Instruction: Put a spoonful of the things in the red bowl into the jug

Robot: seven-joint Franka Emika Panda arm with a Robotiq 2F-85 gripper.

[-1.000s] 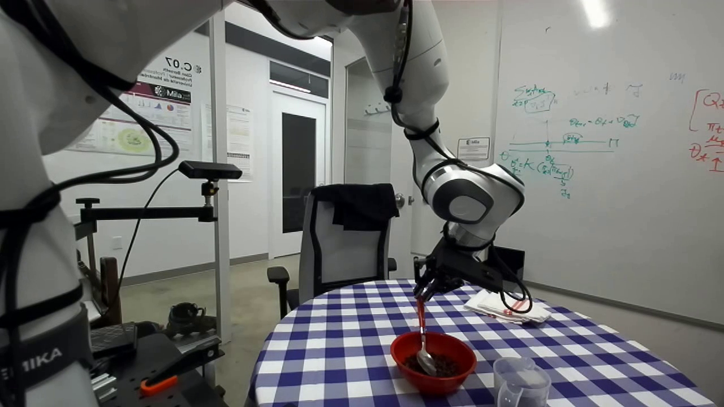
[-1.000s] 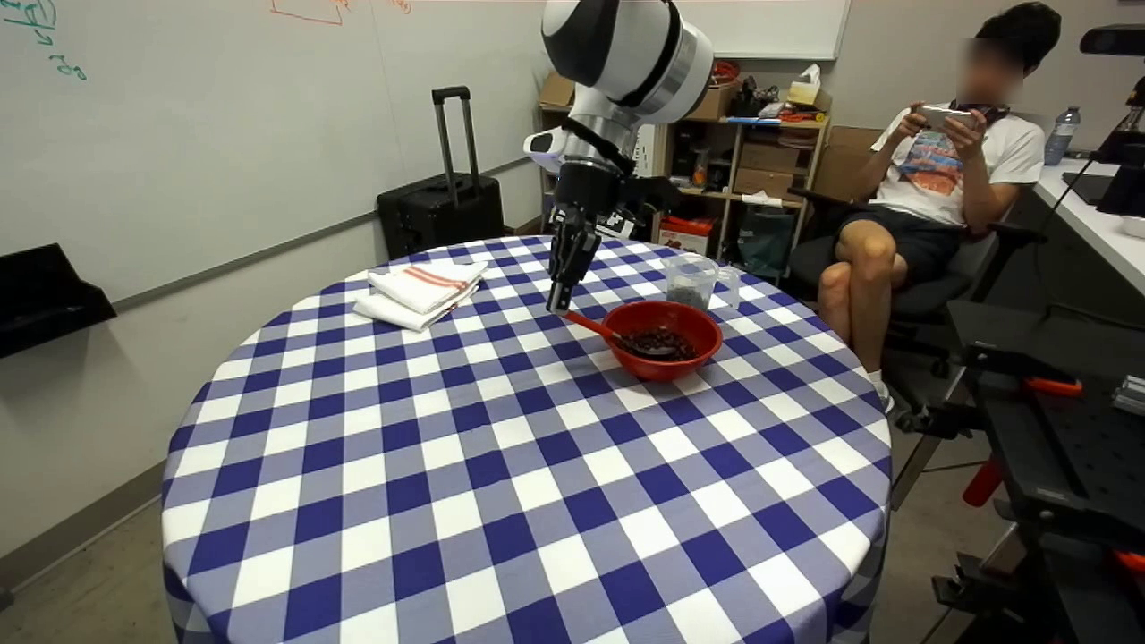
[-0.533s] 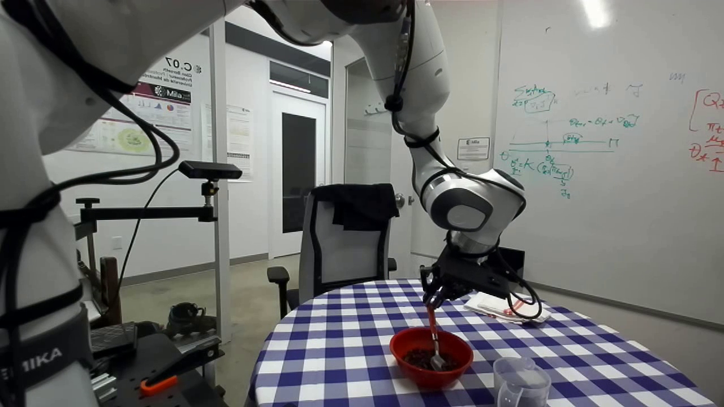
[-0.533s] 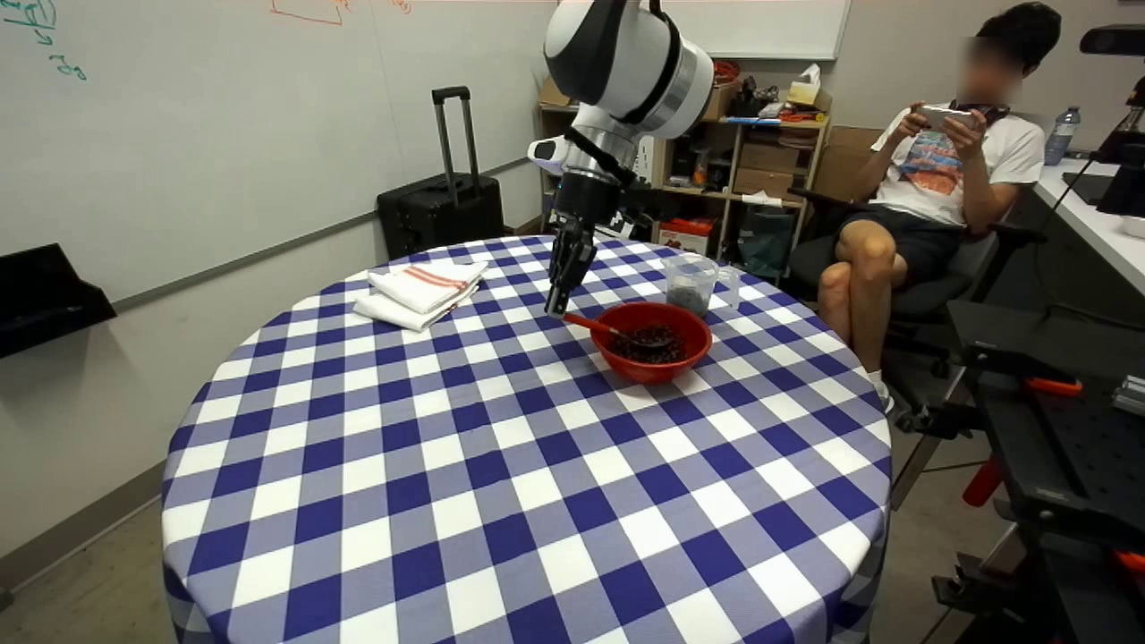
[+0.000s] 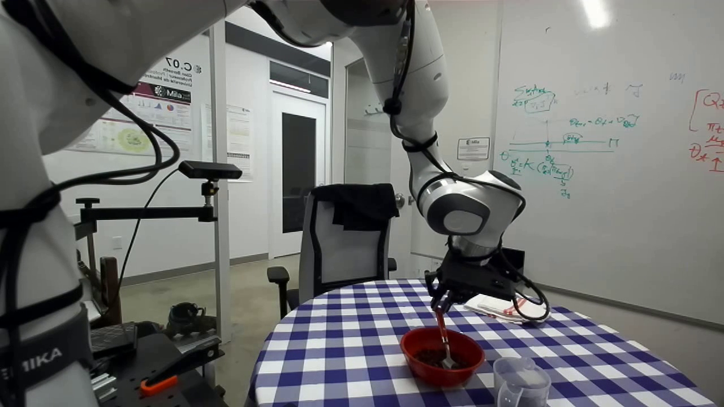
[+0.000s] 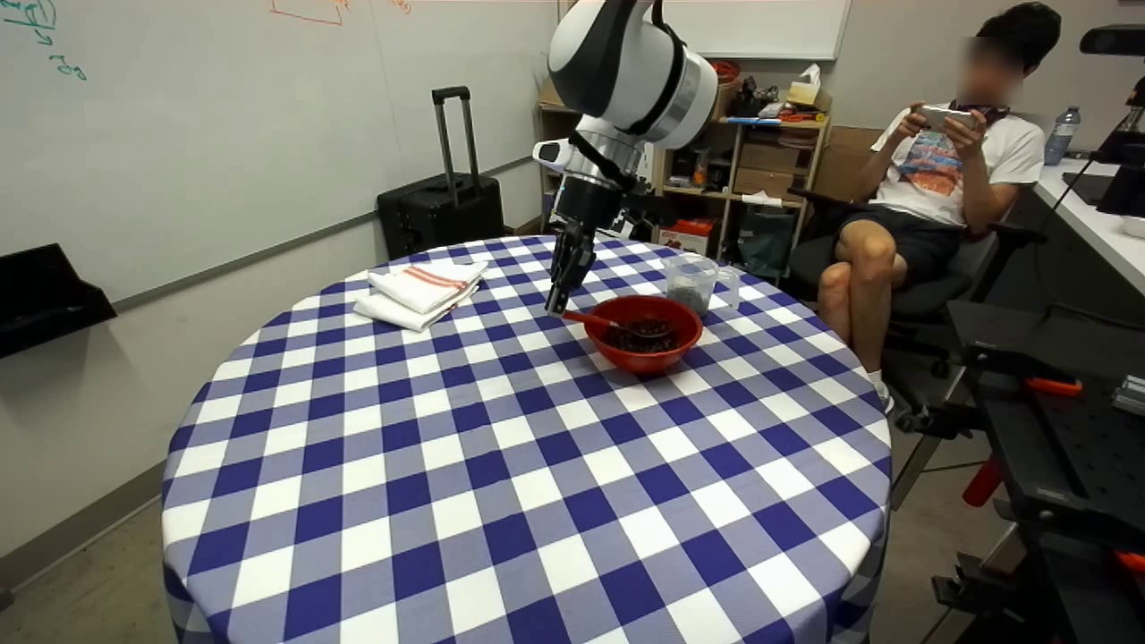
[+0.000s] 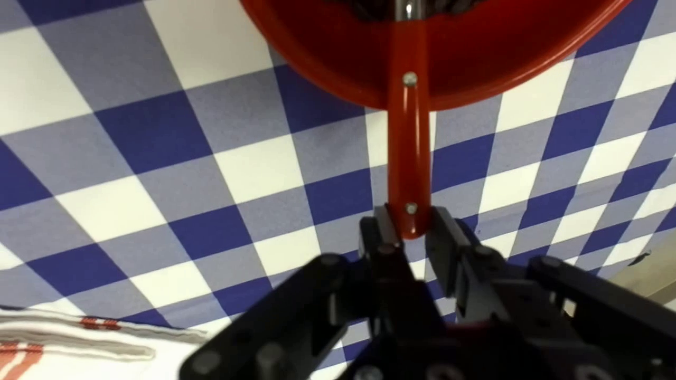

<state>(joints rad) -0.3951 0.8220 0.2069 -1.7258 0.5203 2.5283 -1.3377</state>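
Note:
My gripper is shut on the red handle end of a spoon, seen in the wrist view. In both exterior views the gripper sits beside and above the red bowl. The spoon slants over the rim, and its metal head is down among the dark brown bits. How full the spoon is I cannot tell. The clear jug stands close to the bowl. Greyish contents show in its lower part. The jug is out of the wrist view.
Folded white cloths with red stripes lie on the table near the gripper, and also show in the wrist view. A blue-white checked cloth covers the round table. A chair stands at its edge. A person sits beyond the table.
The gripper has moved lower and rightwards in an exterior view. The spoon's slant has changed, its head shifting within the bits. The red bowl has slid a little over the table. The jug has not moved.

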